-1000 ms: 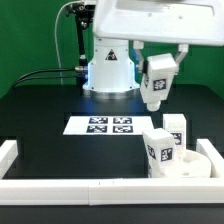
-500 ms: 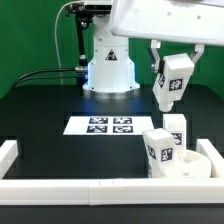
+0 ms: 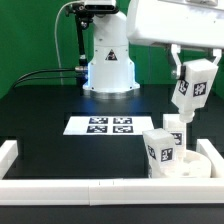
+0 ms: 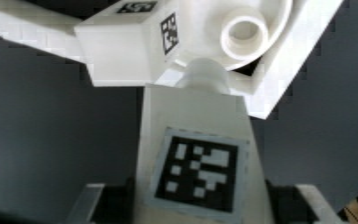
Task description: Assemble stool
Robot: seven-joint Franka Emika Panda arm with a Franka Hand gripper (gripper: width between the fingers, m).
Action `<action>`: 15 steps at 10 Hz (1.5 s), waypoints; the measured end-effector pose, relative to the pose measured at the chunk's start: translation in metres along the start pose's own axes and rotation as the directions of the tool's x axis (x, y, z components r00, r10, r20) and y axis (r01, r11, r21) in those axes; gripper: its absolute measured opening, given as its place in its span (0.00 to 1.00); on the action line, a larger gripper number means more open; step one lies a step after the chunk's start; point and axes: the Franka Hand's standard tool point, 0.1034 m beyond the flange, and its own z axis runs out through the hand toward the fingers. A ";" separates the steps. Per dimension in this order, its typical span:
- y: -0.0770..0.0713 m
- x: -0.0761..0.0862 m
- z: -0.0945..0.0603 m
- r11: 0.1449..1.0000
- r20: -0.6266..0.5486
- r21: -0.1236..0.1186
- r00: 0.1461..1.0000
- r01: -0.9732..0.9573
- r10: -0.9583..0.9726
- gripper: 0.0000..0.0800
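My gripper (image 3: 194, 72) is shut on a white block leg (image 3: 189, 95) with a square marker tag and holds it in the air, above the round white seat (image 3: 200, 165). The seat lies at the front right of the exterior view. One tagged leg (image 3: 160, 148) stands upright on it, and another leg (image 3: 176, 128) stands close behind that one. In the wrist view the held leg (image 4: 201, 150) runs out from between the fingers (image 4: 98, 202). Beyond it lie the seat (image 4: 282, 55), a round socket (image 4: 243, 35) and the standing leg (image 4: 131, 50).
The marker board (image 3: 109, 125) lies flat on the black table in the middle. Long white border rails run along the front (image 3: 80, 187) and the left corner (image 3: 8, 152). The robot base (image 3: 108, 70) stands at the back.
My gripper has carried the held leg toward the exterior view's right and slightly lower, from above the marker board's right end to over the seat area.
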 end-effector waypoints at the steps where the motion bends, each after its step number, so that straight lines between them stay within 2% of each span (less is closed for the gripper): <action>1: 0.000 0.000 0.000 1.000 0.000 0.002 1.000 -0.004 0.004 0.40; 3: -0.001 -0.001 0.002 1.000 0.001 0.003 1.000 -0.007 0.007 0.40; 6: -0.018 0.001 0.015 0.998 -0.031 -0.003 0.998 0.063 -0.063 0.40; 7: -0.013 0.007 0.016 0.992 -0.082 -0.011 0.989 0.124 -0.125 0.40; 8: -0.007 0.005 0.018 0.995 -0.078 -0.010 0.992 0.096 -0.097 0.40; 11: -0.012 0.006 0.019 0.995 -0.097 -0.007 0.990 0.100 -0.100 0.40; 14: -0.035 0.006 0.036 0.988 -0.187 -0.005 0.970 0.155 -0.153 0.40; 15: -0.033 0.005 0.039 0.986 -0.188 -0.010 0.968 0.168 -0.167 0.40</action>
